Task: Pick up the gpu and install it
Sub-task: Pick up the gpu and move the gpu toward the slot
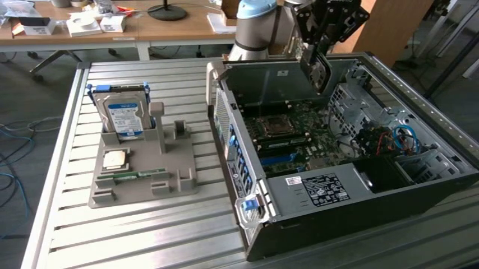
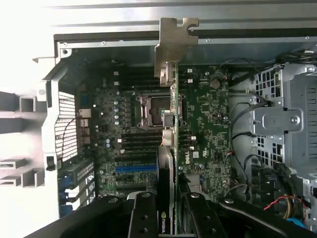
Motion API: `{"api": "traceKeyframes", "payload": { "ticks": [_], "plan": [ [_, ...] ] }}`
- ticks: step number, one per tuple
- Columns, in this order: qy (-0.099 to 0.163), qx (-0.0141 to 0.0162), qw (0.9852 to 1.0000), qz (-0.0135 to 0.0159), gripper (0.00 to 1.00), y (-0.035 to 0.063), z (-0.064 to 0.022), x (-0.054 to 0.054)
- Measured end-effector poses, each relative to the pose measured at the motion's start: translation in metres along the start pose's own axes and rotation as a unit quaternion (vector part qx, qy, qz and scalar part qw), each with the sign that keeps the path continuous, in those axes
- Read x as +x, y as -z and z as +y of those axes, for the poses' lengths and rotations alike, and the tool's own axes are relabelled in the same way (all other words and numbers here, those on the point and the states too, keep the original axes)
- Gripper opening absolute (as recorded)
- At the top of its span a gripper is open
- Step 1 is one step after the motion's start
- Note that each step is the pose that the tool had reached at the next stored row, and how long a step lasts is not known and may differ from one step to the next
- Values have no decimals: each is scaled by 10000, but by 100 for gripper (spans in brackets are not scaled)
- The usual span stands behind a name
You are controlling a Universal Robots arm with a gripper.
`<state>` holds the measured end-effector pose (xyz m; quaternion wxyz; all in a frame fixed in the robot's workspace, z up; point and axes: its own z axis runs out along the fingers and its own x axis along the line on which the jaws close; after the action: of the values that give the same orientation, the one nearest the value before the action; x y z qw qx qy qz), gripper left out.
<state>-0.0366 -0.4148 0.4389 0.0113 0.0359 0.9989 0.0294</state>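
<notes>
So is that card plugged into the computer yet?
Not yet. The fingers hold the gpu on edge over the open case, hanging clear above the motherboard, in no slot.

Item one on my screen: work table [image 1: 150,235], pale metal, its top built of long parallel slats with grooves between, a raised rail along each side. Item two: grey moulded holder [image 1: 142,185], flat on the slats toward the exterior view's left, about midway between near and far, with upright posts and shallow pockets. Item three: black computer case [image 1: 359,207], lying on its side with the open side up, on the exterior view's right half and reaching from the far rail to the near edge. Holder and case sit just beside each other, with a narrow strip of bare slats between them.
</notes>
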Motion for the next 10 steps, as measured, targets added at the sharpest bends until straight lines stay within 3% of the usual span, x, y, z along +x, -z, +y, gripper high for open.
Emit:
{"api": "traceKeyframes", "payload": {
  "ticks": [10],
  "plan": [
    [3,0,10000,0,27,-8,23,-316]
  ]
}}
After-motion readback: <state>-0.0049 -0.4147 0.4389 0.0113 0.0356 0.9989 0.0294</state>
